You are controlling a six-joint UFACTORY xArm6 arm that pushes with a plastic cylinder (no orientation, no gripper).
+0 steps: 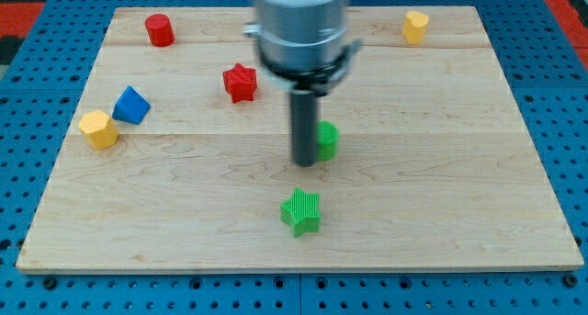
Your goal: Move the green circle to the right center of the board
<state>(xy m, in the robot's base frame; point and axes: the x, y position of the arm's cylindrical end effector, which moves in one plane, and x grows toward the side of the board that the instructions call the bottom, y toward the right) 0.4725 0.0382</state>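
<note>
Pale wooden board (441,168) lies on a blue pegboard bench (570,122) and fills most of the view. Near its middle sits the green circle (326,140), a short ribbed cylinder, only partly seen because my rod stands in front of its left side. It is well short of the board's right edge.

Below it, apart from it and nearer the view's bottom, lies the green star (301,211). Up and to the view's left is the red star (240,82), and further toward the top left corner a red cylinder (159,29). At the left edge a blue block (131,105), wedge-like in shape, sits just beside a yellow block (97,129) with angled faces. Another yellow block (415,26) stands near the top right corner. From the green circle across to the view's right, no block lies on the wood.

My arm comes down from the view's top, its grey body blurred, and the dark rod drops straight to the board. My tip (304,162) rests on the wood against the left side of the green circle, touching it or very nearly so. My tip is a plain rod end and holds nothing.
</note>
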